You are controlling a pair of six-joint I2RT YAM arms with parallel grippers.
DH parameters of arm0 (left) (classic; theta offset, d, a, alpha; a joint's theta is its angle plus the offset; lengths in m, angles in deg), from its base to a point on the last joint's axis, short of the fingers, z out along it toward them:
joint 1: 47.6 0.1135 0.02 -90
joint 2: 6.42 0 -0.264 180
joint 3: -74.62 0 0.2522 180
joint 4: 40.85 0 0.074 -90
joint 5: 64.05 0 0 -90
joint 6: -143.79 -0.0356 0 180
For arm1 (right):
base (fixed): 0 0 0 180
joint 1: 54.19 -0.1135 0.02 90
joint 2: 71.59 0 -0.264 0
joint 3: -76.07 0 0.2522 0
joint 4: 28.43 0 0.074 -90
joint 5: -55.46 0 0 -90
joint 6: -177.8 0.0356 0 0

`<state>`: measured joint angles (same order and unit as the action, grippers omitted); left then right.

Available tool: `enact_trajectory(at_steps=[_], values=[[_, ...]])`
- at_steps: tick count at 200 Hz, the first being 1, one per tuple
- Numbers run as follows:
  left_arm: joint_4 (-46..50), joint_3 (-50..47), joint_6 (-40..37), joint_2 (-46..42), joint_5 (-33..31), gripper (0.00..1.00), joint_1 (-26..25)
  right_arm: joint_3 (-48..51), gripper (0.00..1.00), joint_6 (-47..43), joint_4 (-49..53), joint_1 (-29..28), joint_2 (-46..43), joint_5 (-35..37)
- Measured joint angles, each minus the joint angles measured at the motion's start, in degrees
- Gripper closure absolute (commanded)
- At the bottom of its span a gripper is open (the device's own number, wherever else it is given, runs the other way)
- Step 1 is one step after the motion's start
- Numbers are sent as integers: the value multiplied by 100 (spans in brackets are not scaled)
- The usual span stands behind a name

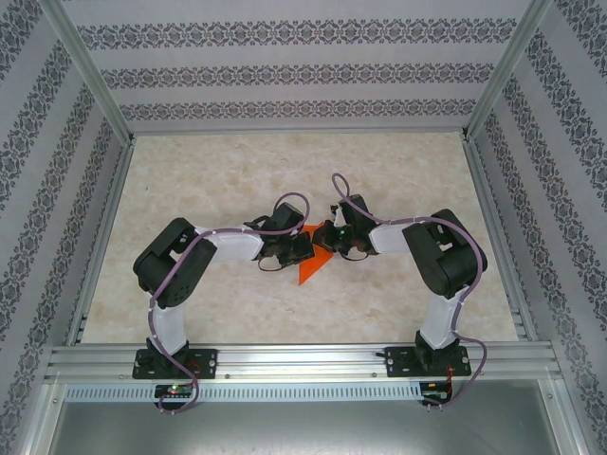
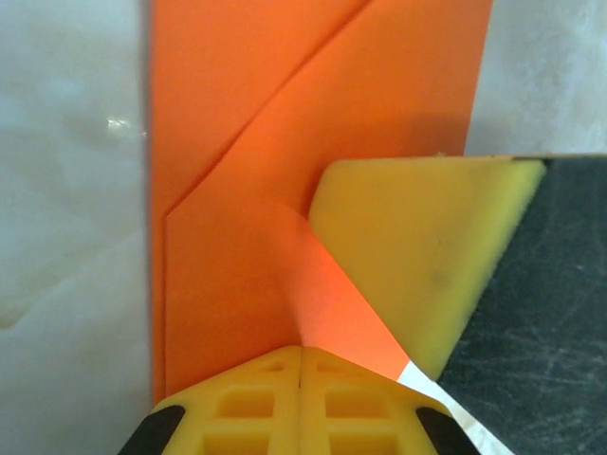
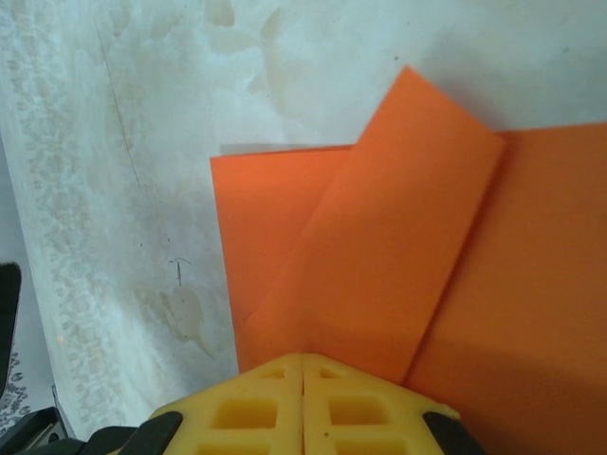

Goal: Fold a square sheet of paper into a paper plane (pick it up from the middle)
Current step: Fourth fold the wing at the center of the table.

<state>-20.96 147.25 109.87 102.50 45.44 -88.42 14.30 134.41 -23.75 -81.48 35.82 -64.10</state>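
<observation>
Left gripper [image 2: 302,355] pinches the square sheet of paper [image 2: 237,142]; right gripper [image 3: 303,362], closed, presses it.

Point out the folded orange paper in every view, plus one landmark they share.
Top external: orange paper, a small triangle at mid-picture.
Left wrist: it fills the centre, top to bottom.
Right wrist: it covers the right and lower half.
Shared landmark: the pale marbled table beside it.

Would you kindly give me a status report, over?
Left end effector shut on a lifted flap of the orange paper. Right end effector shut, tips on it. Paper part-folded, no plane yet. Nothing in the way.
</observation>
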Motion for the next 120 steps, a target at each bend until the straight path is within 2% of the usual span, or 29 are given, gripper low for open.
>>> enact_trajectory(at_steps=[73,89,120], values=[[20,-481,-208,-363,240,90,-15,-37,93,0,7,-48,37,-33],[15,-579,-262,-417,372,85,-15,-37,93,0,7,-48,37,-37],[-15,-682,-413,-479,697,83,-15,-37,93,0,2,-48,44,-50]])
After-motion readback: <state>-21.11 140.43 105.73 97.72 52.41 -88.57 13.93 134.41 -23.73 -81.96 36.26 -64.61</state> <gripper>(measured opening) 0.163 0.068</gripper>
